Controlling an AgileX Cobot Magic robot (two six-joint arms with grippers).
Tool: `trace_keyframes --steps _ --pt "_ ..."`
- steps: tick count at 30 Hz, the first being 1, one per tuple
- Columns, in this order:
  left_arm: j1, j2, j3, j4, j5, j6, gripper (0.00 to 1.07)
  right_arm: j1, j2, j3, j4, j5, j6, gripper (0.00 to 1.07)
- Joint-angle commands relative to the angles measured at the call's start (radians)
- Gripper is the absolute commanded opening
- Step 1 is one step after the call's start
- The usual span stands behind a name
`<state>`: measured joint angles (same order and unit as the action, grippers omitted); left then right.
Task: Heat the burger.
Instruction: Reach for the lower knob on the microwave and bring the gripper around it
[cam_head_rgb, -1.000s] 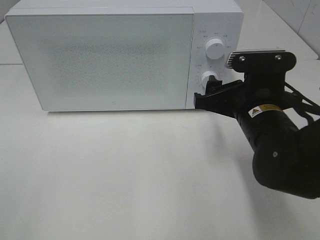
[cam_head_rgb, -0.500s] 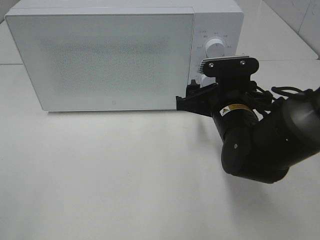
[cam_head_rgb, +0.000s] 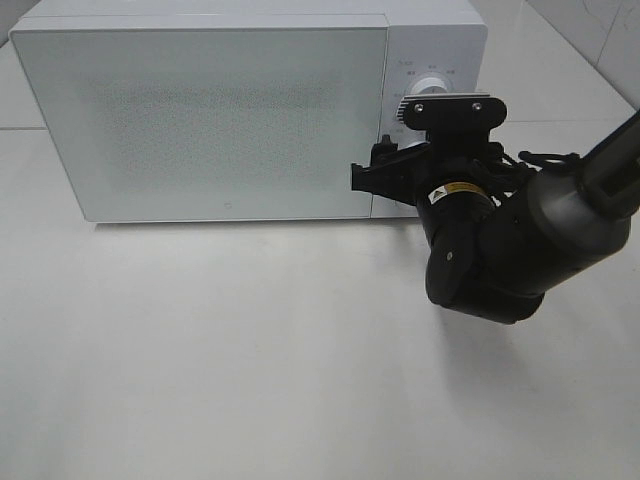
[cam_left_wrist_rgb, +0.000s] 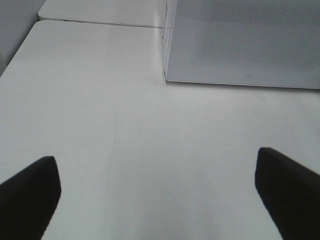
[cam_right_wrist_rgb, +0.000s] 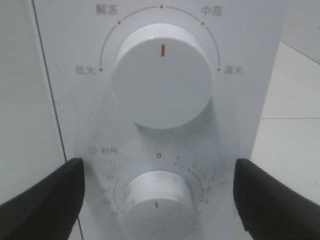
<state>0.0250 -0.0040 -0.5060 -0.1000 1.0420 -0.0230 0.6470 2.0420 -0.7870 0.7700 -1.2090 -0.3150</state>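
Facing the lower dial (cam_right_wrist_rgb: 157, 210) of the microwave (cam_head_rgb: 200, 110) with right jaws spread wide; holding left jaws spread above the tabletop (cam_left_wrist_rgb: 150, 150), microwave ahead.

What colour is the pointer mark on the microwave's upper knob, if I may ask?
Red; the mark shows best in the right wrist view.

High camera hangs out front, looking steeply down and from well back on the white box-shaped microwave with its frosted door (cam_head_rgb: 220, 110) and the plain white tabletop (cam_head_rgb: 250, 350). My left wrist camera sits high, looking down over that tabletop between my left pincer's black fingers (cam_left_wrist_rgb: 27, 195) toward the microwave's lower front corner. My right wrist camera is in close, square-on to the control panel: big white round upper dial (cam_right_wrist_rgb: 162, 77), smaller white lower dial (cam_right_wrist_rgb: 159, 202), my right pincer's black fingers (cam_right_wrist_rgb: 42, 200) framing them. All three catch the microwave's front.
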Motion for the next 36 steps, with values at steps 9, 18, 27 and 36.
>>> trace_keyframes --steps 9,18,27,36 --pt "0.003 -0.027 0.0 -0.004 -0.011 -0.003 1.0 -0.02 0.041 -0.036 -0.016 -0.017 0.042 0.76" --pt "0.003 -0.027 0.0 -0.004 -0.011 -0.003 1.0 -0.02 0.043 -0.036 -0.014 -0.009 0.042 0.74" --pt "0.003 -0.027 0.0 -0.004 -0.011 -0.003 1.0 -0.02 0.043 -0.036 -0.014 0.03 0.042 0.37" --pt "0.003 -0.027 0.0 -0.004 -0.011 -0.003 1.0 -0.02 0.043 -0.036 -0.018 0.012 0.042 0.0"
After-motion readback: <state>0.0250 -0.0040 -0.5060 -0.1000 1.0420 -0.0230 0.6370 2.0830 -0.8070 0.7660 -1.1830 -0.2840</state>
